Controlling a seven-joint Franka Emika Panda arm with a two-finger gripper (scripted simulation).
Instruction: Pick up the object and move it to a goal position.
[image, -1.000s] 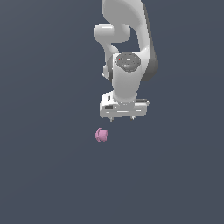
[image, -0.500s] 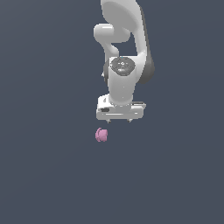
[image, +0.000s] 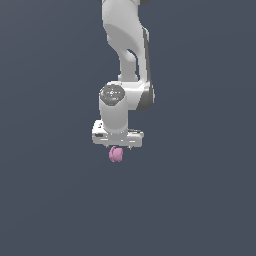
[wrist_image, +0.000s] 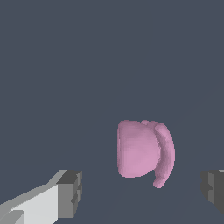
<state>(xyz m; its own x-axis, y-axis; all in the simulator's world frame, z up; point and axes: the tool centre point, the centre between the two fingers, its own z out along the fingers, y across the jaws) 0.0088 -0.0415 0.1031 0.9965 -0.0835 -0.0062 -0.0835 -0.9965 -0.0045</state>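
Note:
The object, a small pink lumpy blob (image: 116, 154), lies on the dark grey ground. My white gripper (image: 118, 147) hangs right above it, and the whole blob is in sight in the exterior view. In the wrist view the pink blob (wrist_image: 143, 151) lies between my two dark fingertips (wrist_image: 71, 194), which stand wide apart on either side of it. The gripper (wrist_image: 142, 189) is open and holds nothing. I cannot tell how far the fingertips are above the ground.
The ground (image: 200, 200) is a plain dark grey surface with nothing else on it. The white arm (image: 126, 50) rises from the gripper to the top of the exterior view.
The arm has swung toward the exterior view's left and come down, so the gripper now sits right over the pink blob. The blob has not moved.

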